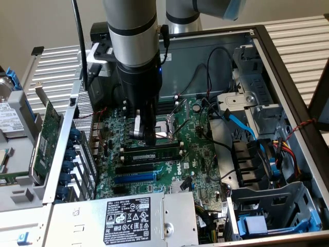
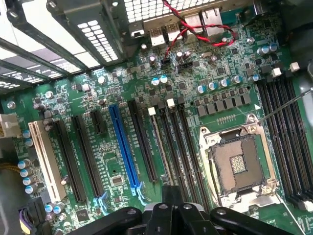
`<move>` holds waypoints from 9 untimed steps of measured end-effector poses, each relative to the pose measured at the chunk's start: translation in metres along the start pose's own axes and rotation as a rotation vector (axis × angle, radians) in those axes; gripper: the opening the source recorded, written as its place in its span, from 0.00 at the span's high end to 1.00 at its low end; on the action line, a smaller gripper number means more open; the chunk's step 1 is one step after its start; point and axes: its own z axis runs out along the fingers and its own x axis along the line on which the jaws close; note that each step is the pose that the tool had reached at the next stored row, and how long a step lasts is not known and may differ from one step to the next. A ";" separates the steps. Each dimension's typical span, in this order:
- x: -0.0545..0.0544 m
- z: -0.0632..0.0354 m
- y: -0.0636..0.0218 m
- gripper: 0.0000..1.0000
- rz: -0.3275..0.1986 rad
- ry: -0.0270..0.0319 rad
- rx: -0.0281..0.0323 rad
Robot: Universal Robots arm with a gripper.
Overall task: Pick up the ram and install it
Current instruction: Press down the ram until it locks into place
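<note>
My arm (image 1: 131, 23) is a silver-grey cylinder with black bands; its black hand (image 1: 146, 135) carries silver fittings and a black cable (image 1: 79, 36).

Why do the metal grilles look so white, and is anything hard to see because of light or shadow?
In the wrist view, the vented metal grille is blown out to white by backlight, while the gripper is a dark shape. In the exterior view, the arm shades the motherboard beneath it, and a blue glow shows on the arm's black housing.
</note>
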 end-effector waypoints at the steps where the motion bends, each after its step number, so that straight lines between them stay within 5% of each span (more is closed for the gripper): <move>1: 0.000 0.0000 0.0000 0.89 0.016 0.0004 0.0007; 9: 0.000 0.0002 0.0000 0.89 0.147 0.0032 0.0061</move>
